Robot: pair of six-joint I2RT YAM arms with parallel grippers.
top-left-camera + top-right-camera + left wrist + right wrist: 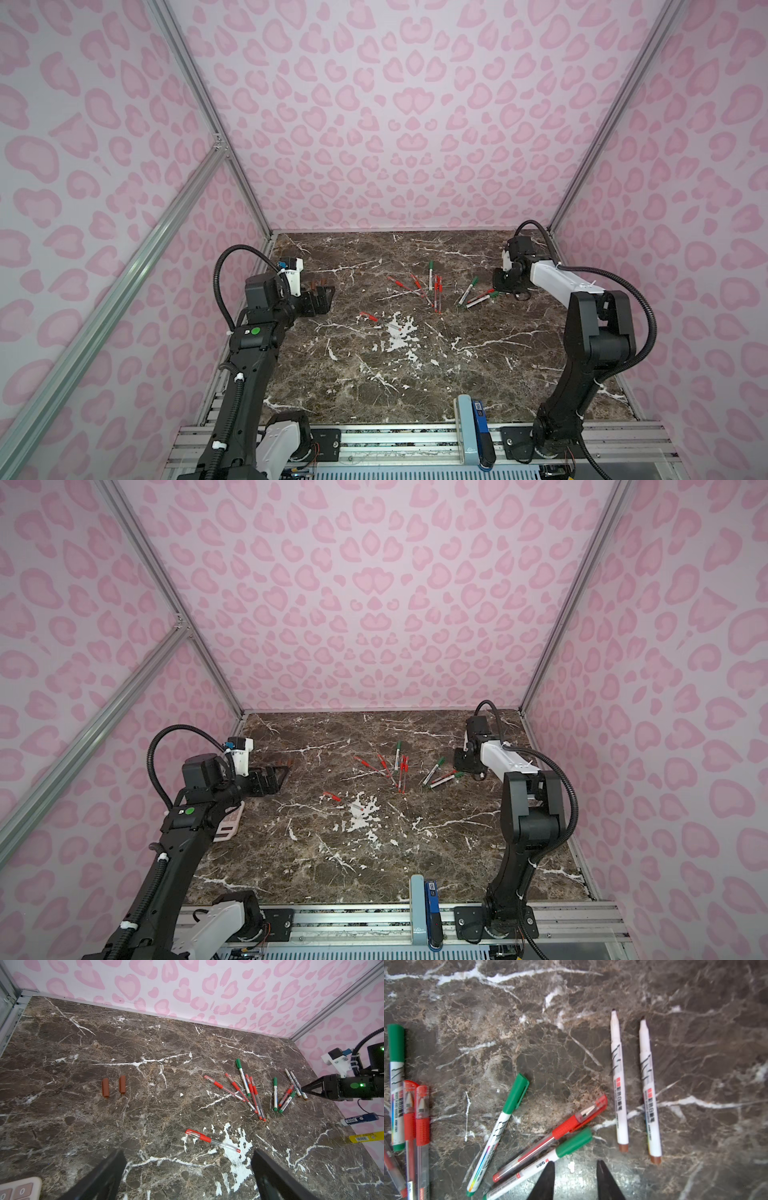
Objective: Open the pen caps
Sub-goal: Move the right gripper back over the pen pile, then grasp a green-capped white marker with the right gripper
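since two brown caps (105, 1087) lie well apart from the pen pile (251, 1093), sorted away from their bare white pens (618, 1076) near it, left fingers (99, 1176) and right fingers (546, 1180) stand open and empty, likely between pens.

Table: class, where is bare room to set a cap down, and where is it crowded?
Bare: the near half, between the lone red pen and the front rail; between the brown caps and the pen fan. Crowded: that fan and the green-capped pens.
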